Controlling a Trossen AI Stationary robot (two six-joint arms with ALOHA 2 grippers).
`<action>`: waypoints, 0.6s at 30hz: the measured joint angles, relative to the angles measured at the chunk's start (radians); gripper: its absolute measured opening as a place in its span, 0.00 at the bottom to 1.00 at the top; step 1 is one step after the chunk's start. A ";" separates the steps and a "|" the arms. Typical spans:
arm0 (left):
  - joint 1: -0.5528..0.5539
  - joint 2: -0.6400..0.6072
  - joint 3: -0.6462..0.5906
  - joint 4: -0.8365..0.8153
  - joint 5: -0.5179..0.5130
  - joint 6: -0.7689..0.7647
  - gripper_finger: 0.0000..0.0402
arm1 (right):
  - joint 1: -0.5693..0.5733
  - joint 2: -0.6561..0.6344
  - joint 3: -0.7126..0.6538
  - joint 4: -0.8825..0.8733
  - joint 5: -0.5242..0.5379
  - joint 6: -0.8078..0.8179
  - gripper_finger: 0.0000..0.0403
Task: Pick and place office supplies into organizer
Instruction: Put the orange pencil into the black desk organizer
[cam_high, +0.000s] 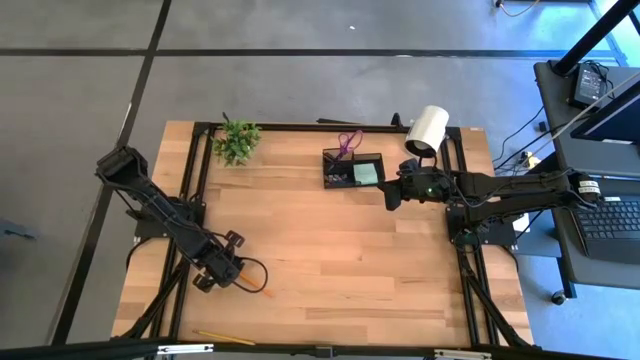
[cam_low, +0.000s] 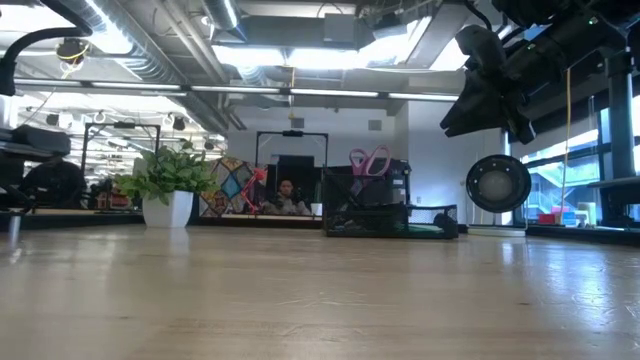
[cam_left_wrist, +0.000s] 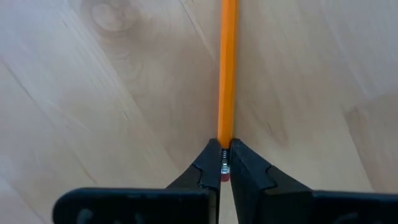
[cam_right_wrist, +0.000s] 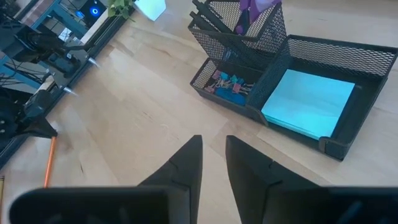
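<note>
Potted plant (cam_high: 237, 141) at table's (cam_high: 330, 260) far-left corner; white cylinder (cam_high: 428, 130) at far-right edge.

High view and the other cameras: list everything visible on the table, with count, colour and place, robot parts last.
Organizer: one, black mesh, far middle of table.
Scissors: one pair, purple handles, upright in organizer's tall part.
Sticky-note pad: one, light green, in organizer's large compartment.
Clips: several small, blue and pink, in a low compartment.
Orange pencil: one, lying on the table, eraser end pinched by left gripper.
Yellow pencil: one, near front edge.
Plant: one, green, far left.
White cylinder: one, far right.
Left gripper: front left.
Right gripper: beside organizer, slightly parted.
</note>
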 joint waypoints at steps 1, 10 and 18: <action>0.000 0.000 0.000 -0.003 0.002 0.000 0.03 | 0.000 0.000 0.000 0.000 0.000 0.000 0.19; 0.007 -0.001 0.052 -0.090 -0.018 0.002 0.03 | 0.000 0.000 0.000 0.001 0.000 0.006 0.19; 0.073 -0.051 0.131 -0.239 -0.135 0.058 0.03 | 0.000 0.000 0.000 0.027 -0.001 0.107 0.19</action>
